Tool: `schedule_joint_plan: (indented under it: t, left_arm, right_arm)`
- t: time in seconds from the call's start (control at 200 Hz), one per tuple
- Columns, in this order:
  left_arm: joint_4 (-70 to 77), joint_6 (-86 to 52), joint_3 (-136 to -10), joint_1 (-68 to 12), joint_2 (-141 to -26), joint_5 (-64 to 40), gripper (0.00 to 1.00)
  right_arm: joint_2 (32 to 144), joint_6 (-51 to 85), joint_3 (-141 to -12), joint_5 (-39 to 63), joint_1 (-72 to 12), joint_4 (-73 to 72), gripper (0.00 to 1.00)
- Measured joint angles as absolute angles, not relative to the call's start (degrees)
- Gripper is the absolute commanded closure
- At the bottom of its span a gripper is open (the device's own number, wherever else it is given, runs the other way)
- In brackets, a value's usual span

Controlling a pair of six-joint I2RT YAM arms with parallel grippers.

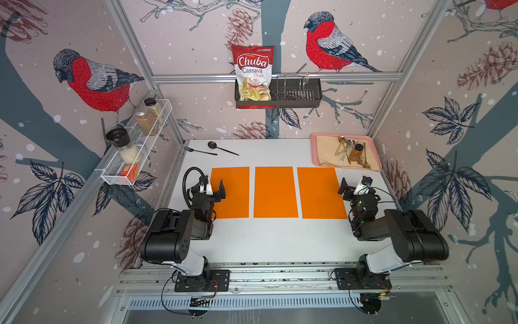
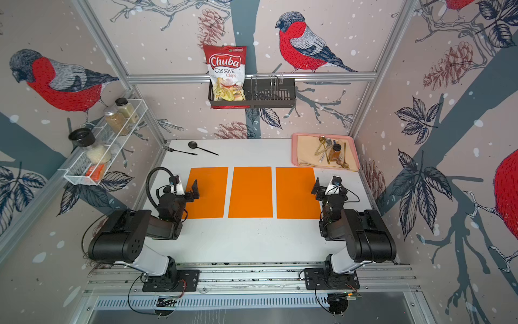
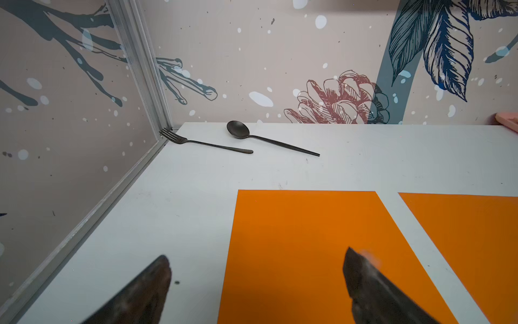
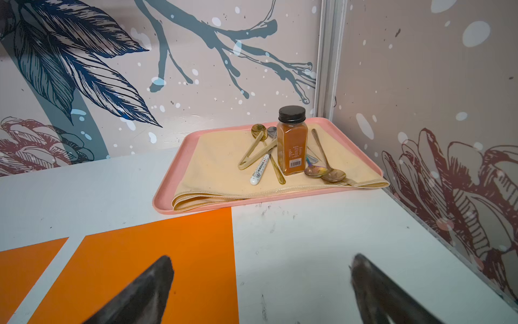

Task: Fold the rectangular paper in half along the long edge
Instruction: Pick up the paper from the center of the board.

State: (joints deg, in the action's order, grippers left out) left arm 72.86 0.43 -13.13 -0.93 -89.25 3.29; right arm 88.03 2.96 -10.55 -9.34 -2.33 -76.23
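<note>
Orange paper lies flat and unfolded in a row of 3 rectangular sheets on the white table (image 1: 280, 241). Measured from the pink tray (image 1: 314, 153), the nearest sheet (image 1: 322, 193) has a corner right at the tray's rim, though I cannot tell if they touch. The middle sheet (image 1: 276, 192) comes next, and the farthest sheet (image 1: 234, 193) lies well apart from the tray. The right gripper (image 4: 262, 257) hangs at the tray's end of the row, jaws spread and empty, straddling the nearest sheet's outer long edge. The left gripper (image 3: 256, 255) hangs at the end away from the tray, jaws spread and empty, straddling the farthest sheet's outer long edge.
</note>
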Motion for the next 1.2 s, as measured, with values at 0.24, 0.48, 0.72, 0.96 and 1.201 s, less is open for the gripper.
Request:
schedule_joint_plan:
  t: [0.24, 0.48, 0.72, 0.96, 1.201]
  left_arm:
    - [72.86, 0.43, -13.1, -0.93, -89.23, 3.44, 0.02]
    - [72.86, 0.43, -13.1, -0.93, -89.23, 3.46, 0.02]
    - [72.86, 0.43, -13.1, -0.93, -89.23, 3.46, 0.02]
    - [72.86, 0.43, -13.1, -0.95, -89.23, 3.49, 0.02]
    - [73.87, 0.45, -11.38, -2.74, -88.92, 8.14, 0.02]
  right_arm:
    - [88.03, 2.96, -10.55, -9.5, -2.31, -76.23, 0.0]
    - [88.03, 2.96, -10.55, -9.5, -2.31, -76.23, 0.0]
    - [88.03, 2.96, -10.55, -9.5, -2.26, -76.23, 0.0]
    - [88.03, 2.96, -10.55, -9.5, -2.26, -76.23, 0.0]
    - [88.09, 2.7, -7.6, -14.26, -5.26, -79.88, 0.0]
